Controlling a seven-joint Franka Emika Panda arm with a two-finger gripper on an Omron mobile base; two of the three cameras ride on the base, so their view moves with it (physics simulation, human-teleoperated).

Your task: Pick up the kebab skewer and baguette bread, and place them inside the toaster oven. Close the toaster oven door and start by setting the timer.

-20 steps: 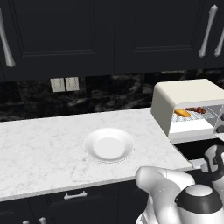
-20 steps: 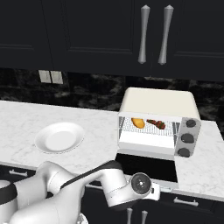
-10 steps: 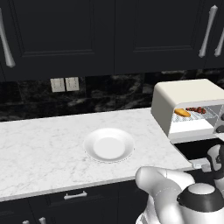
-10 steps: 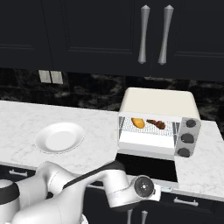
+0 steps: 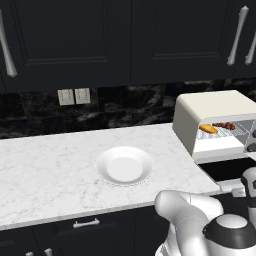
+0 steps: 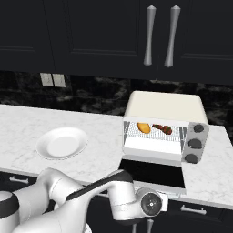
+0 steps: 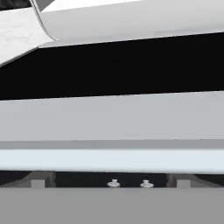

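Right base view shows me the oven [image 6: 164, 107] on the counter [image 6: 91, 141] with its door [image 6: 152, 172] folded down flat toward me. On the rack inside lie the baguette [image 6: 143, 128] at the left and the skewer [image 6: 162, 129] just beside it at the right, so I judge that both foods are in place and the door is the next job.

My arm is low, under the front edge of the door, near the counter edge. In the hand view I see the handle [image 7: 112, 159] as a pale bar across the picture, very close. The gripper [image 7: 130, 183] points at it, and its jaws stand at their widest with nothing between them.

What can go wrong, I think:
- If I close the jaws too early, they can catch only the edge of the bar and slip off when I lift.
- If I push up from below without a good hold, the door may bounce back open.
- The wrist is tight against the counter front, so a steep lift could knock the arm on it.
- A hard slam could shake the rack and roll the baguette against the skewer.

The plate [image 6: 62, 143] is well apart at the left and is no danger.
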